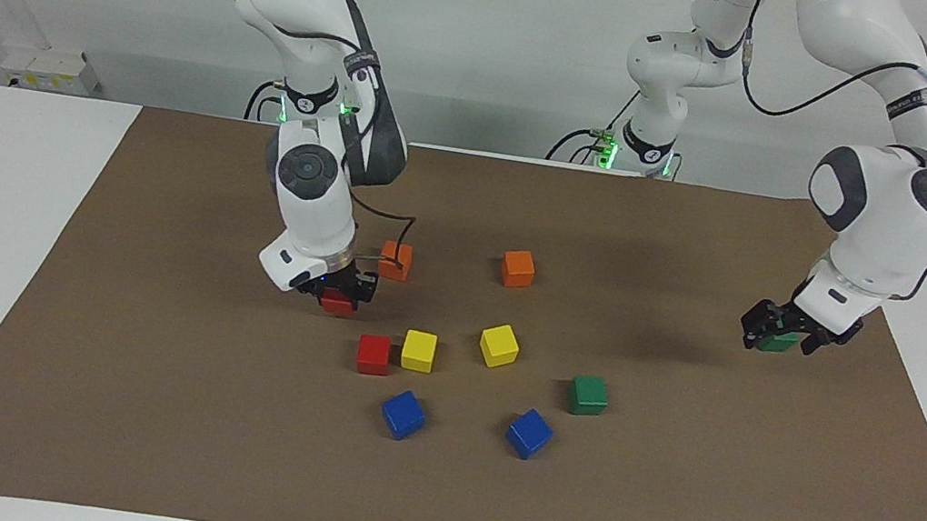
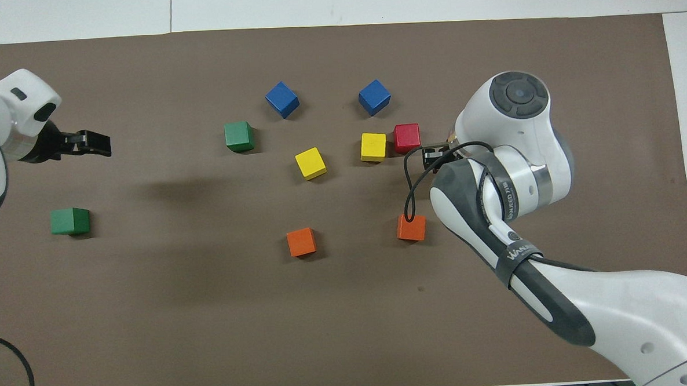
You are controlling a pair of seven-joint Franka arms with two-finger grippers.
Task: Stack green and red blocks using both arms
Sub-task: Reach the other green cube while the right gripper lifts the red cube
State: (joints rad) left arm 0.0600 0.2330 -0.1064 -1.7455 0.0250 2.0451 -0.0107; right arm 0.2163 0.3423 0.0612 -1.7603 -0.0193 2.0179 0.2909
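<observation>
Green block (image 2: 70, 220) first: sat flat on the brown mat (image 2: 349, 332), nearer to the robots than the central yellow block (image 2: 310, 163) and well apart from it toward the left arm's end. Lay square to the mat's edges, one face up. As a cube, offered no long axis and pointed no particular way. Seemed parked out there, clear of the crowd, as the foot of a green stack.

Left gripper (image 2: 105, 144): hung in the air over bare mat close to that block, jaws wide apart, nothing between them, so no hold on it.

Right gripper (image 1: 341, 293): reached down low, toward the right arm's end from the central yellow block, jaws clamped together on a red block (image 1: 337, 306). Gripped it from above, most likely for carrying onto its partner. Could not tell whether it touched the mat or was just off it. Appeared a little turned against the mat's edges, again with no long axis. Hidden under the arm from overhead.

Second red block (image 1: 373, 354): waited loose, slightly farther from the robots than the central yellow block, toward the right arm's end.

Second green block (image 1: 588, 395): rested farther again, toward the left arm's end, untouched and square on one face.
</observation>
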